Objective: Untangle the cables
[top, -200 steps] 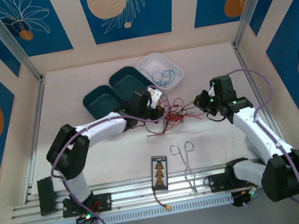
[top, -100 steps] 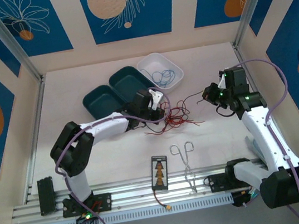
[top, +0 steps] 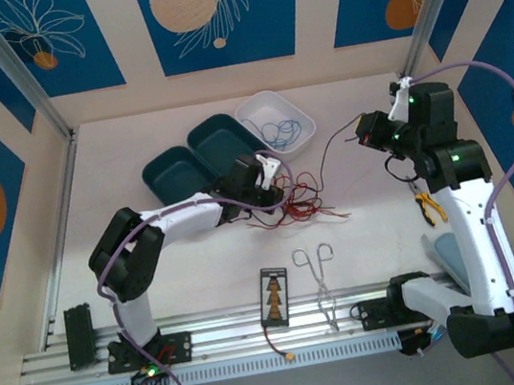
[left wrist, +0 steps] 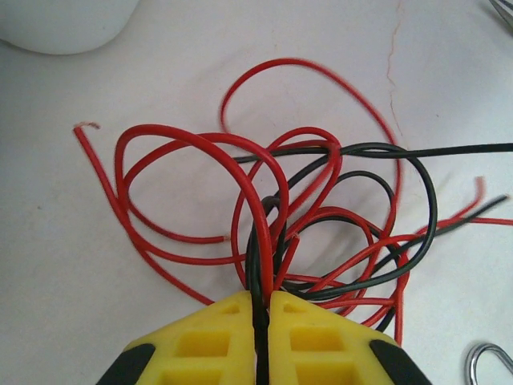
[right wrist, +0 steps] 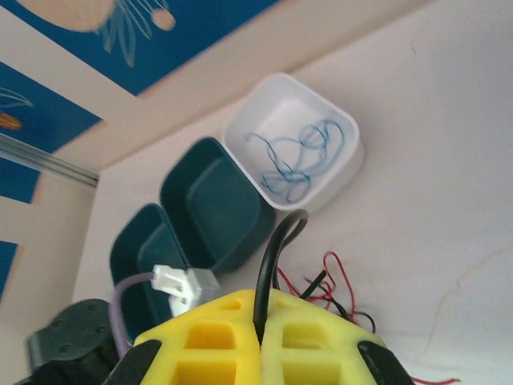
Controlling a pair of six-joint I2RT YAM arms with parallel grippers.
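TUG ON THE TANGLE: My left claw (left wrist: 262,305) is pinched narrow on the knot of thin red and black wires (left wrist: 313,216), pinning it near the middle of the white table (top: 212,277), just in front of the two dark teal plastic trays (top: 169,172). My right claw (right wrist: 260,317), raised toward the table's far right corner, is clamped on one long black wire (right wrist: 270,257), nipped between its yellow fingers (right wrist: 212,341). That strand's long axis runs from the knot rightward and toward the far edge, up to the right claw. The knot therefore lies to that claw's left and below it, well apart. The left claw is much the nearer arm, touching the knot. In the overhead view the strand shows a bend, so I judge it not yet taut. A pull along the same line, away from the pinned knot, looks likely to draw it free. A thin blue cable (top: 279,133) lies coiled alone in the white square tray (top: 249,106) near the far edge.
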